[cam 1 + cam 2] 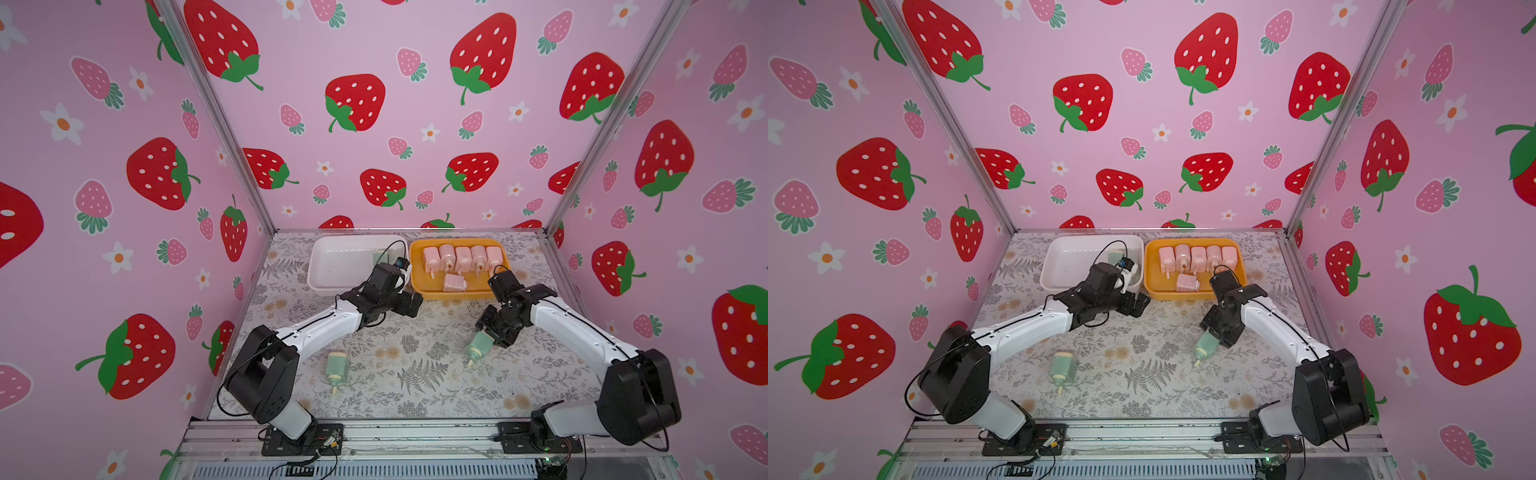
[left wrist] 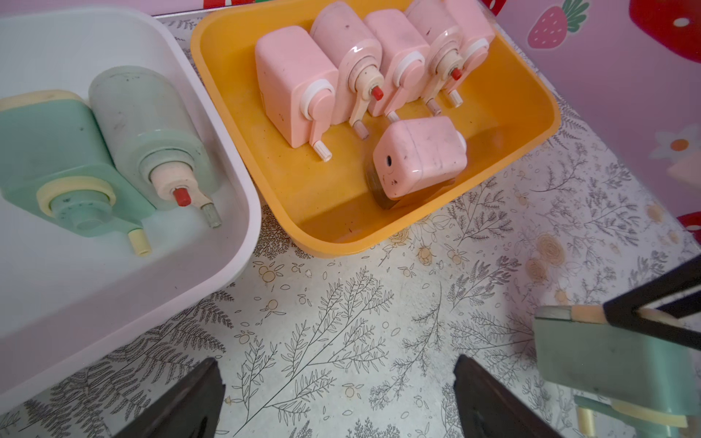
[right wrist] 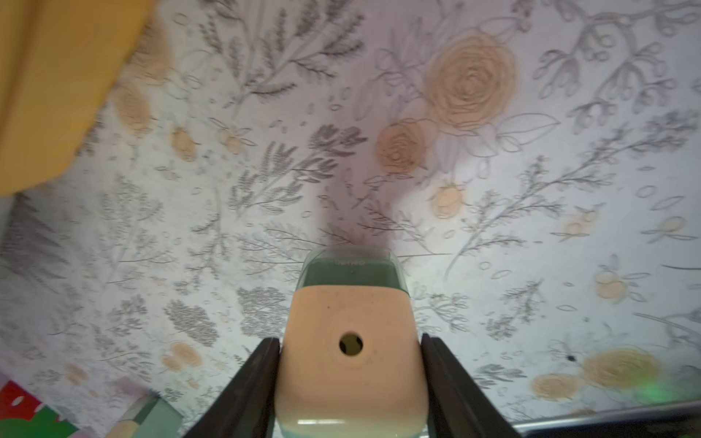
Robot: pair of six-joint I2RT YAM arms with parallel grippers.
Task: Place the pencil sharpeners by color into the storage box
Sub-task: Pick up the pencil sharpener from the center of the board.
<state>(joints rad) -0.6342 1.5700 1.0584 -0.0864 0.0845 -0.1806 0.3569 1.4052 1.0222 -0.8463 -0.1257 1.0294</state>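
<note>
Right fingers [image 3: 261,379]: closed on the flat sides of a green sharpener [image 3: 351,341], at its cream end
Left fingers [image 2: 189,402]: spread wide, holding nothing, over bare surface [image 2: 341,303] just before the two trays
Held one: tilted with the crank end down, low in front of the orange tray [image 1: 453,296]; I cannot tell whether it touches the surface
Handling: it looks like light, hard plastic, smooth and probably a bit slippery; the corners are rounded, so the flat sides are the place to pinch; I'd keep off the thin crank, the part most likely to turn or snap
Pink sharpeners [image 1: 462,257]: six, all in the orange tray, five in a row and one lying in front
Green count: four; a green pair [image 2: 151,125] side by side in the white tray [image 2: 242,178], one in the right fingers, and a loose sharpener [image 1: 336,365] on the surface near the left arm
Left to sort: by my reckoning, the two greens outside the white tray
</note>
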